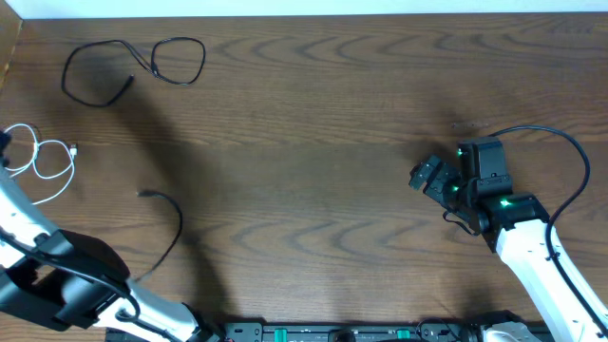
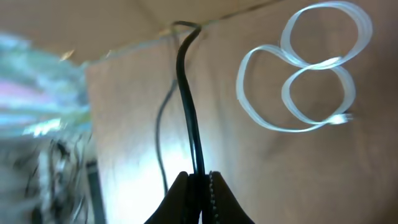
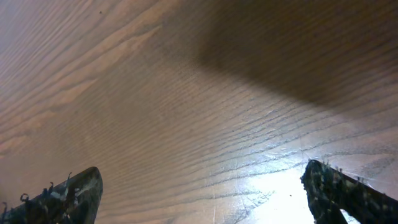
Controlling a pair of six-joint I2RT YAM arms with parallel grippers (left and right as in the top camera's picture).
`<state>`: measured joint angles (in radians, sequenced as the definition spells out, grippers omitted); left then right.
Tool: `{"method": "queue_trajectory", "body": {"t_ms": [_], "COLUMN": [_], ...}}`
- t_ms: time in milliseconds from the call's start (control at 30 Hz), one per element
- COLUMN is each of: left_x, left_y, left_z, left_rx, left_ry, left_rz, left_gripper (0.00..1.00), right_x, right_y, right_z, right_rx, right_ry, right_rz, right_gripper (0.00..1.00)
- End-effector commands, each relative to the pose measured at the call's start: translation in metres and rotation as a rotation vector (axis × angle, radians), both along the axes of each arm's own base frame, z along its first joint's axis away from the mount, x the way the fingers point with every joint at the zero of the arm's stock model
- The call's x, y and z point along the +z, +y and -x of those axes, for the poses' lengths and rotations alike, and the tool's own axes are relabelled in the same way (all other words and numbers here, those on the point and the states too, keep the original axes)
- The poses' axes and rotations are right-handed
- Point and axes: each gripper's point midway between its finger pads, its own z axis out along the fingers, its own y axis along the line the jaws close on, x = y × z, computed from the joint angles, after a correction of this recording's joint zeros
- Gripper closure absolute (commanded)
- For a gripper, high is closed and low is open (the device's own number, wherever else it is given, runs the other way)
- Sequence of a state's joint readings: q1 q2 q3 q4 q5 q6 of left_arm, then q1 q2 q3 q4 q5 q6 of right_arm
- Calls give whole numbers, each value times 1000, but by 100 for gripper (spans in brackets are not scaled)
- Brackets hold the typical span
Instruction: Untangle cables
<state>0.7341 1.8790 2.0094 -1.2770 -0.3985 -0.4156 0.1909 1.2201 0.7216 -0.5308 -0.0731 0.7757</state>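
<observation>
Mid-separation I reckon — left gripper (image 2: 200, 186) clamped on thin black cord (image 2: 188, 112), right gripper (image 3: 202, 180) wide open, empty — next lay it clear of the looped white cord (image 2: 314, 64)

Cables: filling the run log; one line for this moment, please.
left gripper: shut on black cable | right gripper: open, empty | white cable: lying looped

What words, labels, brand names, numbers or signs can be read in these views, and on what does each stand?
None can be read.
On the black rail at the overhead view's bottom edge: green-lit marks, too small to read.
On the right arm's black wrist housing: green lights only, no lettering.
On the thin black cable and the looped white cable: no print visible.
</observation>
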Motion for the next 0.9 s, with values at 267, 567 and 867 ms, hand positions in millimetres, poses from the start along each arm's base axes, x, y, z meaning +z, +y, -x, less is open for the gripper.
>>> {"method": "queue_trajectory", "body": {"t_ms": [267,567,867], "left_x": [-41,-18,36], "left_y": [-13,22,69], "left_z": [-6,-7,-10], "left_rx": [39,-22,43], "left_ry": [74,169,140], "left_rz": [107,-95,-369], "left_gripper": [92,93,92], "right_x": [2,2,2], "right_y": [-3,-3,-3], "right_z": [-1,-1,-1], "right_rx": [3,3,3], "right_ry": [-9,-9,-9], "right_rz": [19,18,19], "right_gripper": [1,1,1]}}
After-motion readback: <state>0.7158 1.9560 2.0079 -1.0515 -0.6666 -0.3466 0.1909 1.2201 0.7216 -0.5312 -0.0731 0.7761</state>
